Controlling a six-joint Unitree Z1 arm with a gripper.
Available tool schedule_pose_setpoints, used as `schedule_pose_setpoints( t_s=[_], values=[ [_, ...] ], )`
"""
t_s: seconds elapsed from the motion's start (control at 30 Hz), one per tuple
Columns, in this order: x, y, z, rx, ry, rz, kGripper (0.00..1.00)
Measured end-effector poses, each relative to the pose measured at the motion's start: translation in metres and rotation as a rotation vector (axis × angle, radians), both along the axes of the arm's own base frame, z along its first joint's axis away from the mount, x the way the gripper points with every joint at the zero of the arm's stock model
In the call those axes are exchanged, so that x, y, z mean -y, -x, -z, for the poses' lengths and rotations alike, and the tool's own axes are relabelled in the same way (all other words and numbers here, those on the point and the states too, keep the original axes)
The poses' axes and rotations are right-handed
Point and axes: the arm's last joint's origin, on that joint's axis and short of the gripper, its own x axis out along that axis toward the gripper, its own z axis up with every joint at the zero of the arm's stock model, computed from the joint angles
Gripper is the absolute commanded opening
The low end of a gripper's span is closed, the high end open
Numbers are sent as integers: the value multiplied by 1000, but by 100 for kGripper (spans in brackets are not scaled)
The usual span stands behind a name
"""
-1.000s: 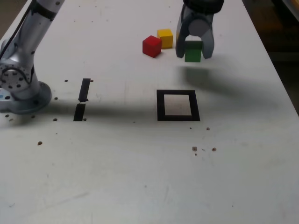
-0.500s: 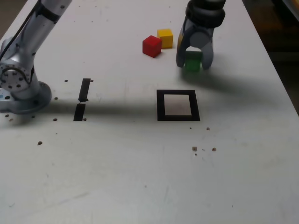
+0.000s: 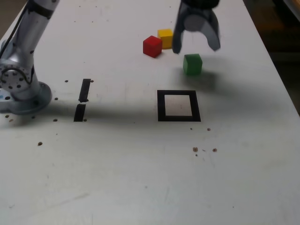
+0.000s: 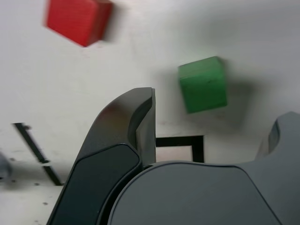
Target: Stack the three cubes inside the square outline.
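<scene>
The green cube (image 3: 192,63) rests on the white table, just beyond the far edge of the square outline (image 3: 178,105) and outside it. My gripper (image 3: 195,46) hovers above and behind it, open, holding nothing. The red cube (image 3: 152,46) and yellow cube (image 3: 165,38) sit side by side farther back, toward the exterior view's left. In the wrist view the green cube (image 4: 203,84) lies free between my spread fingers (image 4: 136,122), the red cube (image 4: 78,19) is blurred, and part of the square outline (image 4: 180,141) shows.
The arm's grey base (image 3: 21,89) stands at the exterior view's left. Two short black tape strips (image 3: 83,98) lie near it. Small dark specks (image 3: 204,150) dot the table in front of the outline. The table's right edge (image 3: 281,79) runs close to the gripper.
The gripper came down with the green cube, opened and let it go on the table, then rose and moved back. The cube now sits free.
</scene>
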Motion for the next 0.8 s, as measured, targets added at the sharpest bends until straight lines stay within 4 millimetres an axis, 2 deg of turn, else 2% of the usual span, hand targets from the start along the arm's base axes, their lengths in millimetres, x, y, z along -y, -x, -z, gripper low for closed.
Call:
schedule_pose_setpoints(
  t_s=[0.13,0.2,0.33,0.47,0.67,0.8],
  values=[
    [-3,37,-31,-20,-41,64,92],
    [-10,53,-35,-40,-50,72,91],
    [-28,73,-18,-92,-55,89,91],
    [-40,89,-16,-89,-71,164,91],
    [-42,92,-9,-111,-33,326,90],
    [-44,90,3,-117,-15,380,89]
  ],
)
